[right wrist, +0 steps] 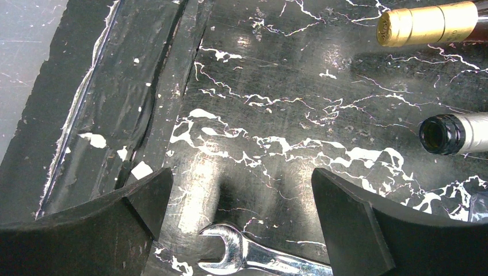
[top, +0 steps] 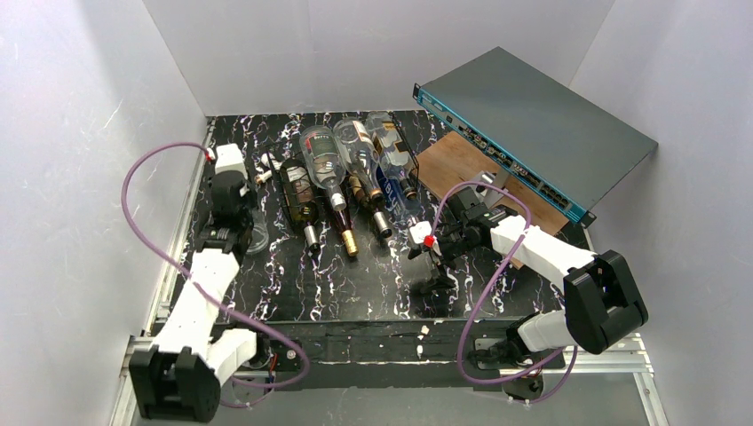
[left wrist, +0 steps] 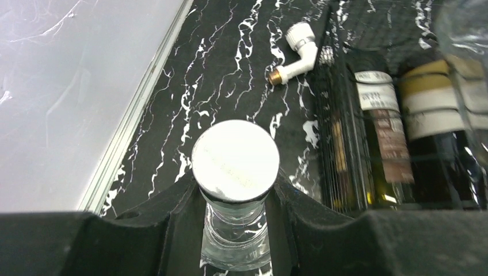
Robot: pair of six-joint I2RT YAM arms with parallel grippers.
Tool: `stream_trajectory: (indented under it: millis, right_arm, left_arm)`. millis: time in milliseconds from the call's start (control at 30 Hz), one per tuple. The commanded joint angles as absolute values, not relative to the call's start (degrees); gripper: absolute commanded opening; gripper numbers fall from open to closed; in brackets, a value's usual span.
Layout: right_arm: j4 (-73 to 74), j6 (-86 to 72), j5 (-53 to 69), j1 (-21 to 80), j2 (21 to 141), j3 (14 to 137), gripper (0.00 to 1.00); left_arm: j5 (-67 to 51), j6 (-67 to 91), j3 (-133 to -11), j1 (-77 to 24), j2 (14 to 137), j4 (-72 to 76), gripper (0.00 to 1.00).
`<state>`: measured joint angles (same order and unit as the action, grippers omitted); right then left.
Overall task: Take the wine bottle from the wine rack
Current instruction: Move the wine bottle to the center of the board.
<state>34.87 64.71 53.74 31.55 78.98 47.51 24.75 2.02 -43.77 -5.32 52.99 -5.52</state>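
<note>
A clear glass wine bottle (left wrist: 236, 230) with a flat silver cap (left wrist: 236, 160) stands upright left of the wine rack (left wrist: 334, 115), and my left gripper (left wrist: 237, 192) is shut on its neck just below the cap. In the top view the left gripper (top: 233, 202) hangs over the bottle's clear body (top: 256, 236), beside the black wire wine rack (top: 297, 191). Whether the base touches the table I cannot tell. Several other bottles (top: 324, 160) lie on the rack, necks toward me. My right gripper (top: 426, 253) (right wrist: 241, 195) stands open low over the table, nothing between its fingers.
A white elbow fitting (left wrist: 296, 52) lies left of the rack. A steel wrench (right wrist: 253, 259) lies under the right gripper. Two bottle necks, one gold-capped (right wrist: 426, 23) and one uncapped (right wrist: 454, 133), point at it. A grey box with teal edge (top: 542, 124) rests on a wooden board (top: 462, 164) at back right.
</note>
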Motion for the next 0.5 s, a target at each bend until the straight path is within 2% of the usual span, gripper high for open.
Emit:
stream_trajectory:
  millis: [0,200,467]
  right_arm:
    - [36.3,65.6,55.1,31.5,78.9,49.9,1.00]
    - [37.1,66.0,55.3,31.5,79.0,50.3,1.00]
    - [37.3,66.2,55.1,31.4,79.3,50.6,1.00]
  left_arm:
    - [22.9,0.4,-52.9,-2.6,60.1,14.3,0.00]
    - [18.1,-0.6,-58.6,4.7,70.4,19.6,0.00]
    - [16.6,-2.2,-66.1,9.3,80.4,21.0,0.00]
